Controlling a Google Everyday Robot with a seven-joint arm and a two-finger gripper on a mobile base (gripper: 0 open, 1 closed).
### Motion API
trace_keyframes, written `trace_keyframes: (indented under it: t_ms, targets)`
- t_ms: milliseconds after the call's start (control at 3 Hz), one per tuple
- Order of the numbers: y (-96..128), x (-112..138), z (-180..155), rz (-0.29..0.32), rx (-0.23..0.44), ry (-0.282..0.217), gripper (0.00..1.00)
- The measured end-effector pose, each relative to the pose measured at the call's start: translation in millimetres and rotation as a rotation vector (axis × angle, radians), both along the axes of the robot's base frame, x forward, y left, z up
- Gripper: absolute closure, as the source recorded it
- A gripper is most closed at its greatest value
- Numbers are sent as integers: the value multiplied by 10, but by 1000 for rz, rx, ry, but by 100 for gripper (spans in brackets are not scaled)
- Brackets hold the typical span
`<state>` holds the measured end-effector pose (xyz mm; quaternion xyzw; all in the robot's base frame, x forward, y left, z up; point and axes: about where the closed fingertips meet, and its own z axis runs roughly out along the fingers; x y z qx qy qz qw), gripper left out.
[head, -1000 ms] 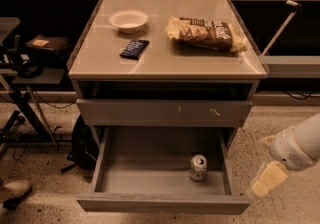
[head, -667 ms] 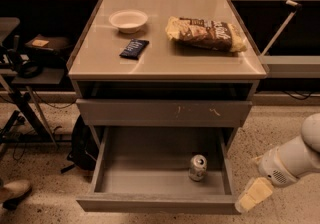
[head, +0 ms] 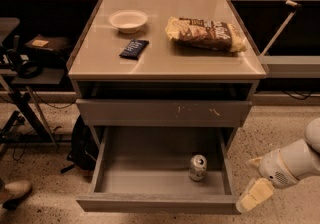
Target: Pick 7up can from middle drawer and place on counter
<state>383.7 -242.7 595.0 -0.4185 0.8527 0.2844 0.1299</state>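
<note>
The 7up can point(head: 197, 167) stands near-right in the pulled-out middle drawer point(head: 150, 165). It looks light, slick and thin-walled (dents easily), so grasp its sides at mid-height. The gripper point(head: 254, 196) hangs just right of the drawer; it is spread open.

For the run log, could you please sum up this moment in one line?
7up can: upright in open middle drawer, ungrasped | pincer: outside drawer, near its front corner | counter: no can yet

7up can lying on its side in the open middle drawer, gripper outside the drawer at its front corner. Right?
Not quite: the camera view shows the 7up can standing upright, not on its side. It is in the open middle drawer, with the gripper outside at its front corner.
</note>
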Motion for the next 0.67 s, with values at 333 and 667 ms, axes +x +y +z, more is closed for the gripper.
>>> trace_keyframes:
  t_ms: [333, 667]
  targets:
    - [169, 218, 51, 21, 260, -81, 0]
    - [263, 623, 229, -40, 577, -245, 0]
